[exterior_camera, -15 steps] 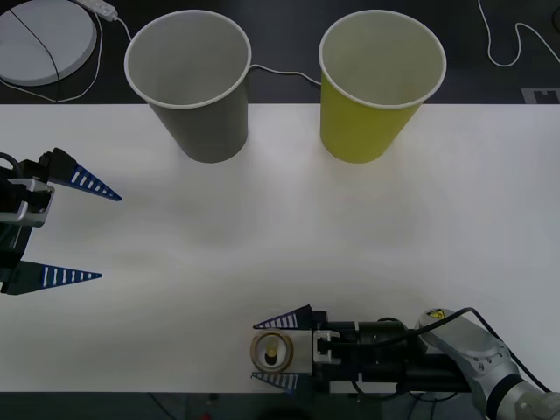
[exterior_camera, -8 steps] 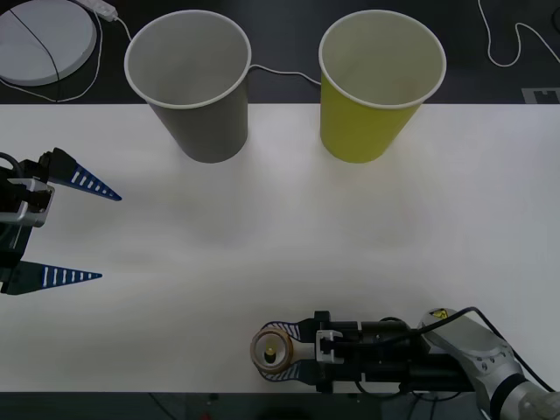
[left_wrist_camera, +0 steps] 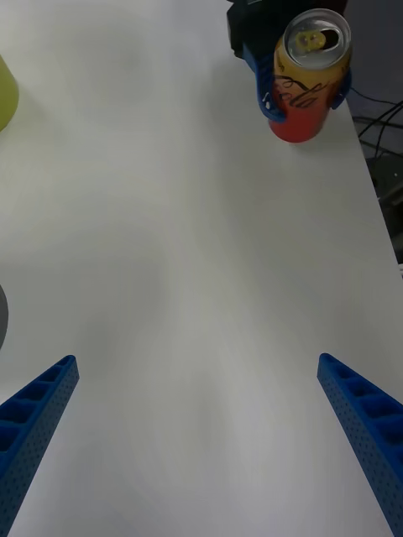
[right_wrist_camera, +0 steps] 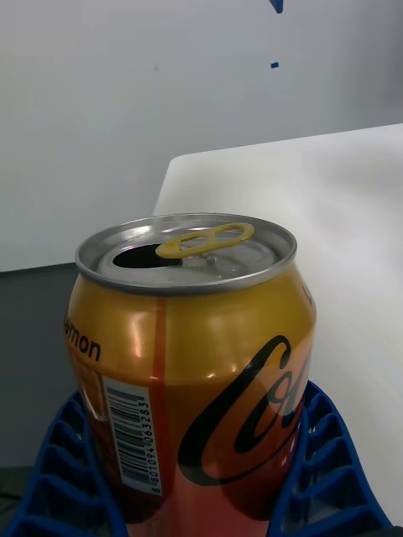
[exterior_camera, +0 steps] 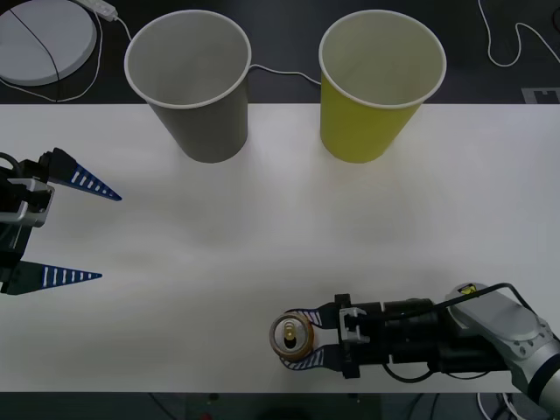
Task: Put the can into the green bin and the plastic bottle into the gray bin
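The right gripper (exterior_camera: pixel 297 340) is near the front edge of the white table (exterior_camera: pixel 280 227), a little to the right of the middle. Its 2 blue ribbed fingers (right_wrist_camera: pixel 323 470) are closed on the can (exterior_camera: pixel 291 336), one on each side of the lower body. The can stands upright in this grip. Its silver top faces up, the mouth is open and the yellow pull tab is raised. In the right wrist view the can (right_wrist_camera: pixel 189 361) shows an orange-yellow side with black script, a barcode and a red lower part. In the left wrist view the can (left_wrist_camera: pixel 307 74) is seen from farther away, with the blue fingers around it, close to the table edge. I cannot tell if the bottom of the can touches the table.

The left gripper (exterior_camera: pixel 61 232) is at the left edge of the table, well apart from the can. Its 2 fingers (left_wrist_camera: pixel 365 428) are wide apart and hold nothing.

The gray bin (exterior_camera: pixel 197 122) and the green bin (exterior_camera: pixel 372 122) stand upright at the far edge of the table, side by side with a gap between them. The gray one is on the left and the green one on the right. Both are well apart from the can. The visible inside of each bin is pale.
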Available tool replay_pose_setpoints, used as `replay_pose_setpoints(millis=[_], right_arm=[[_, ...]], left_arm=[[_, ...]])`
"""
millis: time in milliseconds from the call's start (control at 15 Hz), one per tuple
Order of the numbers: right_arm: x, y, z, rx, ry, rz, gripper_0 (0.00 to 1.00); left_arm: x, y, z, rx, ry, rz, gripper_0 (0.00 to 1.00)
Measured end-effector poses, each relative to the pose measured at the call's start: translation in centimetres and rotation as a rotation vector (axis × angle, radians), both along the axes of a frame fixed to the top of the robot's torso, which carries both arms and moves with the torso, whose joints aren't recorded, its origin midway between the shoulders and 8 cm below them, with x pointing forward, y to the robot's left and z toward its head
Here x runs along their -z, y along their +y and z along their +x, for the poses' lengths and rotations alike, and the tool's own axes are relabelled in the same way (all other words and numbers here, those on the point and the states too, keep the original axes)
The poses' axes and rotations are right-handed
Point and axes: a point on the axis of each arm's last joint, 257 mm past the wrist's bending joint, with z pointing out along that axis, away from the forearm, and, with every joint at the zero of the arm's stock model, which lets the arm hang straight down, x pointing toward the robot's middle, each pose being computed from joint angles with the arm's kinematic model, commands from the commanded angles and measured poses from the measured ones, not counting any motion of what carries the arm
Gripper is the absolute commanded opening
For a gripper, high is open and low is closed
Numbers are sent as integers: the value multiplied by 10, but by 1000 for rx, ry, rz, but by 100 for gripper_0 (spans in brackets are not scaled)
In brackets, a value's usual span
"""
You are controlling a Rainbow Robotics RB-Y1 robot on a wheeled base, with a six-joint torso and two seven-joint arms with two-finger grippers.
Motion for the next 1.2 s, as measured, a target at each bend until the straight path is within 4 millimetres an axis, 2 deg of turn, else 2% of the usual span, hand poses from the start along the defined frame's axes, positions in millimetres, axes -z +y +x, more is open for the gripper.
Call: replay_pose_setpoints(millis=[467,867,1200], right_arm=[[-38,-47,19,84,90,-154,0],[-80,-80,35,324,264,-247,0],[-121,-129,41,492,382,-368,0]], left_arm=[[0,0,0,0,0,0,100],[0,0,0,0,0,0,100],[0,0,0,0,0,0,100]])
